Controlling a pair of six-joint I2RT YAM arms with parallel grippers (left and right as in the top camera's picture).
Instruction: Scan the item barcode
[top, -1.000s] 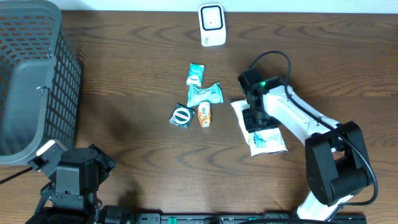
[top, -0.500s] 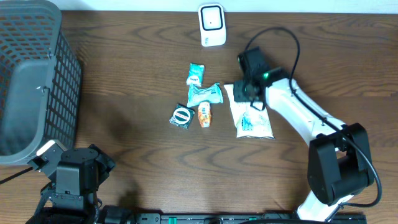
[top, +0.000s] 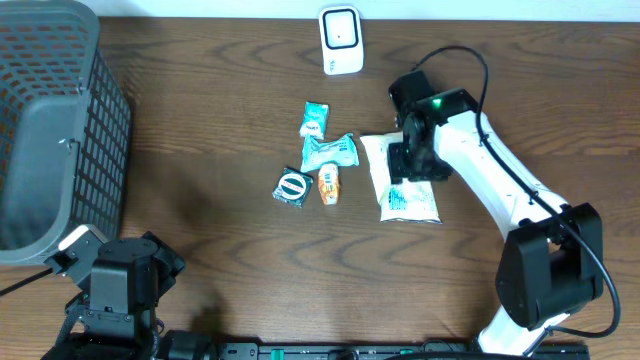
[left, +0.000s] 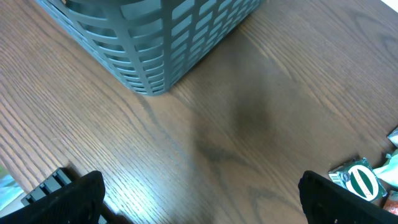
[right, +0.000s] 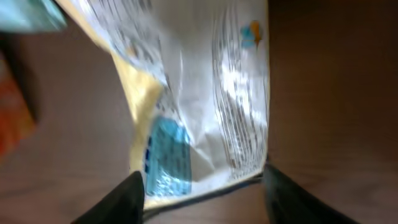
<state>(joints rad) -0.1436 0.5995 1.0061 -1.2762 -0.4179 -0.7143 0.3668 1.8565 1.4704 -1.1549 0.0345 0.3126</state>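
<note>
The item is a white plastic bag with blue print, lying flat on the table right of centre. My right gripper hovers low over the bag's upper half. In the right wrist view the bag fills the frame, blurred, and its near edge spans the gap between the gripper's spread fingers, so the gripper is open and not pinching it. The white scanner stands at the table's far edge. My left gripper is open over bare wood at the front left, with nothing in it.
A grey mesh basket fills the left back corner and shows in the left wrist view. Small packets cluster mid-table: two teal ones, an orange one and a green round-logo one.
The right gripper dragged the bag up and left toward the packets, then its jaws widened and it rose above the bag, which stayed put. The left arm has not moved.
</note>
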